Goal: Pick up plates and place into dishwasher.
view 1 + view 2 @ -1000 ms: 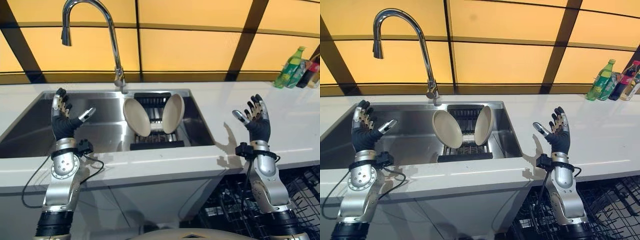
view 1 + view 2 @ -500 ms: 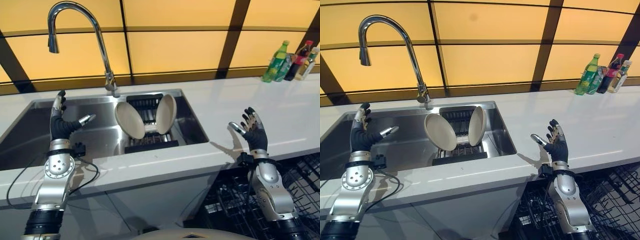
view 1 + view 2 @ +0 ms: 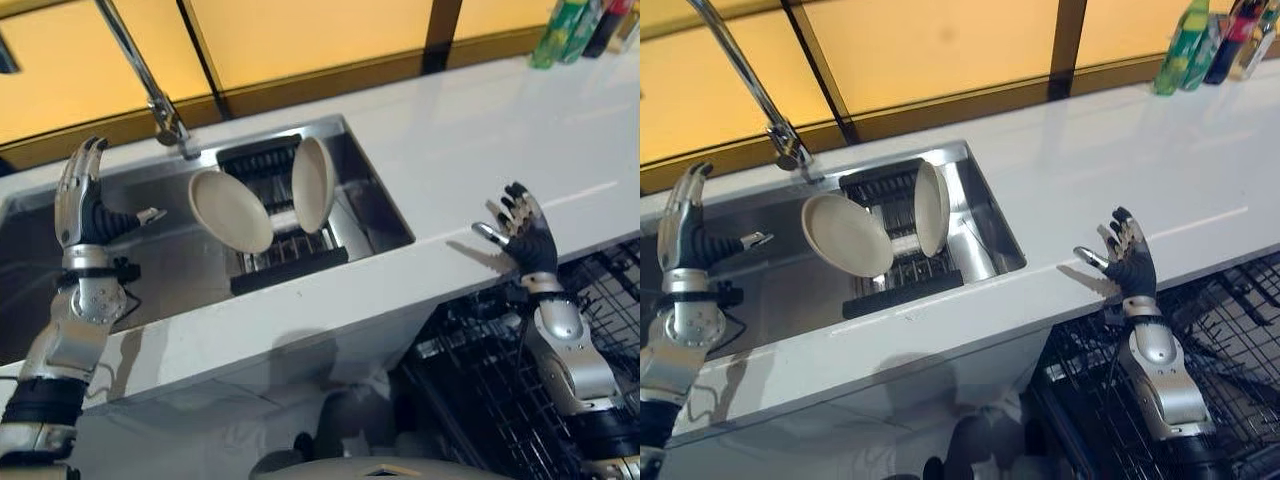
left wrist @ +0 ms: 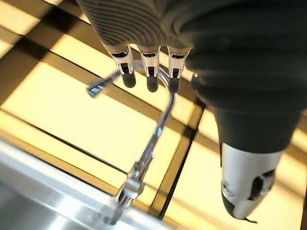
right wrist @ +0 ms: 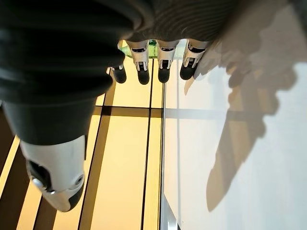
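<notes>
Two cream plates stand on edge in a black rack (image 3: 290,268) inside the steel sink (image 3: 375,205): a larger plate (image 3: 230,210) leaning left and a second plate (image 3: 312,184) turned edge-on at its right. My left hand (image 3: 83,205) is raised over the sink's left part, fingers straight, holding nothing, well left of the plates. Over the counter's front edge my right hand (image 3: 523,238) is held up, open and empty, far right of the sink. The dishwasher's black wire rack (image 3: 480,370) sits pulled out below the counter, under the right arm.
A chrome tap (image 3: 160,108) rises behind the sink. The white counter (image 3: 480,150) stretches right to several bottles (image 3: 575,25) at the back corner. Amber wall panels (image 3: 300,40) with dark strips close off the back.
The camera has tipped down and rightward, so the scene has slid left and the dishwasher rack shows more. Both hands stay raised and open; the plates have not moved.
</notes>
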Available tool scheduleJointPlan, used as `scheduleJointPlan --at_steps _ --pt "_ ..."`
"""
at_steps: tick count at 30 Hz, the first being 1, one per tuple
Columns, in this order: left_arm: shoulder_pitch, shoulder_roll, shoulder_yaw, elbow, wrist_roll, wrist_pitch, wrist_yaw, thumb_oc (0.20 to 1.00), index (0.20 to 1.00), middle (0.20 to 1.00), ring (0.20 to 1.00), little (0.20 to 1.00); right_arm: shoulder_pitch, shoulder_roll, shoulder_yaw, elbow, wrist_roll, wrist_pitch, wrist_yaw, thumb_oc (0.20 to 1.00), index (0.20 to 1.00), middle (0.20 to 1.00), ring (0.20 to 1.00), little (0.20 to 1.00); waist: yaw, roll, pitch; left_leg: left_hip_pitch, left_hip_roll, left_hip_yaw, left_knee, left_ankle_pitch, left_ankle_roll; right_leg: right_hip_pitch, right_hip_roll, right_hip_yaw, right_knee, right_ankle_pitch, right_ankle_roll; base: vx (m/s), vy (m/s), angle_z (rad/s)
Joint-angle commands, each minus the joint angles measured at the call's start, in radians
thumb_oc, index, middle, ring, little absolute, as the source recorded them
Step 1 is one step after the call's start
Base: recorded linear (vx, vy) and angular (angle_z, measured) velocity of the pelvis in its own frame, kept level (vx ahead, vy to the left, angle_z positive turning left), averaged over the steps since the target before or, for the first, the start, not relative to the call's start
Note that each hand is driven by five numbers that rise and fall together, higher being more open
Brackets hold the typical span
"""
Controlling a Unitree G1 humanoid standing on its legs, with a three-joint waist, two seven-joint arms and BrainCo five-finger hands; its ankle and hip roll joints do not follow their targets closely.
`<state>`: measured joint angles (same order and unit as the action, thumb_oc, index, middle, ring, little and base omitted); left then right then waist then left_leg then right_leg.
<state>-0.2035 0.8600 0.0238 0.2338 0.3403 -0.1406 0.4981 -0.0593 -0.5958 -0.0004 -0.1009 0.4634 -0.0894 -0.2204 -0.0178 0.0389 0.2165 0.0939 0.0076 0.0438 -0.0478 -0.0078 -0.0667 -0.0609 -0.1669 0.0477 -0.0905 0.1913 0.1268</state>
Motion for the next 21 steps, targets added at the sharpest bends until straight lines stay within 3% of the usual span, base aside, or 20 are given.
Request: scheduleJointPlan --at_steps 1,8,13,21 --pt "-0.111 0.150 -0.047 0.029 0.123 0.015 0.029 1.000 1.000 1.000 1.000 1.000 -0.059 -0.064 -0.002 0.008 0.049 -0.041 -0.004 1.000 1.000 1.000 1.000 1.000 -0.027 0.010 0.046 -0.177 -0.053 -0.018 0.172 -0.065 0.064 -0.023 -0.047 0.022 0.095 -0.111 0.060 -0.06 0.039 -0.03" --pt "-0.079 0.292 -0.097 0.021 0.328 0.016 0.040 1.000 1.000 1.000 1.000 1.000 -0.007 -0.105 -0.028 0.006 0.075 -0.050 0.024 1.000 1.000 1.000 1.000 1.000 -0.039 0.033 0.046 -0.159 -0.059 0.000 0.163 -0.060 0.067 0.008 -0.060 0.014 0.078 -0.109 0.072 0.07 0.082 0.01" --pt "-0.031 0.322 -0.125 0.001 0.513 0.015 0.059 1.000 1.000 1.000 1.000 1.000 0.025 -0.135 -0.055 0.003 0.075 -0.031 0.061 1.000 1.000 1.000 1.000 1.000 -0.054 0.057 0.039 -0.138 -0.068 0.010 0.160 -0.060 0.064 0.025 -0.069 0.020 0.079 -0.112 0.078 0.11 0.111 -0.02" --pt "0.026 0.324 -0.145 -0.054 0.626 -0.011 0.173 1.000 1.000 1.000 1.000 1.000 0.068 -0.162 -0.090 -0.003 0.076 0.000 0.093 1.000 1.000 1.000 1.000 1.000 -0.068 0.082 0.026 -0.107 -0.084 0.026 0.158 -0.061 0.060 0.049 -0.082 0.023 0.086 -0.118 0.084 0.10 0.080 0.01"
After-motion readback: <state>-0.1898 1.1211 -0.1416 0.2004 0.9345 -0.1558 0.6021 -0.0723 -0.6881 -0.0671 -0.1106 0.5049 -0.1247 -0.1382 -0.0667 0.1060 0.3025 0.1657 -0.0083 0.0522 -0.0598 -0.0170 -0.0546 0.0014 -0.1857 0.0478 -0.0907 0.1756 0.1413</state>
